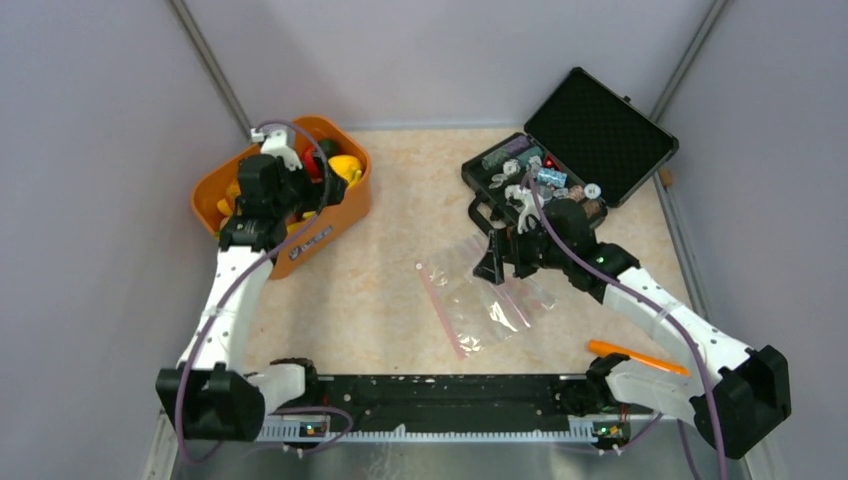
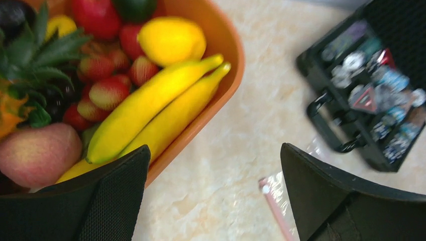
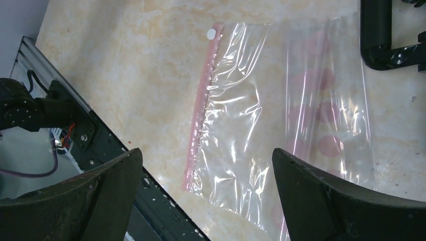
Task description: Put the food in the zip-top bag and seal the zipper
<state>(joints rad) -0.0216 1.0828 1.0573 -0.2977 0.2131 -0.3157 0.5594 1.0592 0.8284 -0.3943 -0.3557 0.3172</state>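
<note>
The zip-top bag (image 1: pixel 490 295) lies flat and empty on the table (image 1: pixel 390 200), right of centre and just in front of the black case (image 1: pixel 600 135). Its long axis runs left to right across the table. The zipper (image 1: pixel 440 310) forms its left edge, running from far to near with a slight slant, so the mouth faces the basket (image 1: pixel 340 215) side. From the right wrist the pink strip looks wavy, with a small white dot (image 3: pixel 211 33) at one end, and a fainter pink line shows through the plastic further in.

The right gripper (image 3: pixel 206 153) hangs over the bag with its jaws wide apart and nothing between them. The left gripper (image 2: pixel 215 150) is over the near rim of the orange basket at the far left, its jaws equally spread and empty.

All the food (image 1: pixel 345 165) sits in the basket, well apart from the bag. There are two bananas (image 2: pixel 150 110) lying along the rim, a lemon (image 2: pixel 171 37), strawberries (image 2: pixel 108 90), a reddish apple (image 2: pixel 37 153) and green pineapple leaves (image 2: pixel 45 50).

The case stands open with its lid tilted back, holding small tokens (image 1: pixel 520 165). Its handle (image 3: pixel 377 35) is just beside the bag's closed end. An orange stick (image 1: pixel 635 355) lies by the right arm.

A white mark (image 1: pixel 315 238) on the basket's front wall is too small to read
</note>
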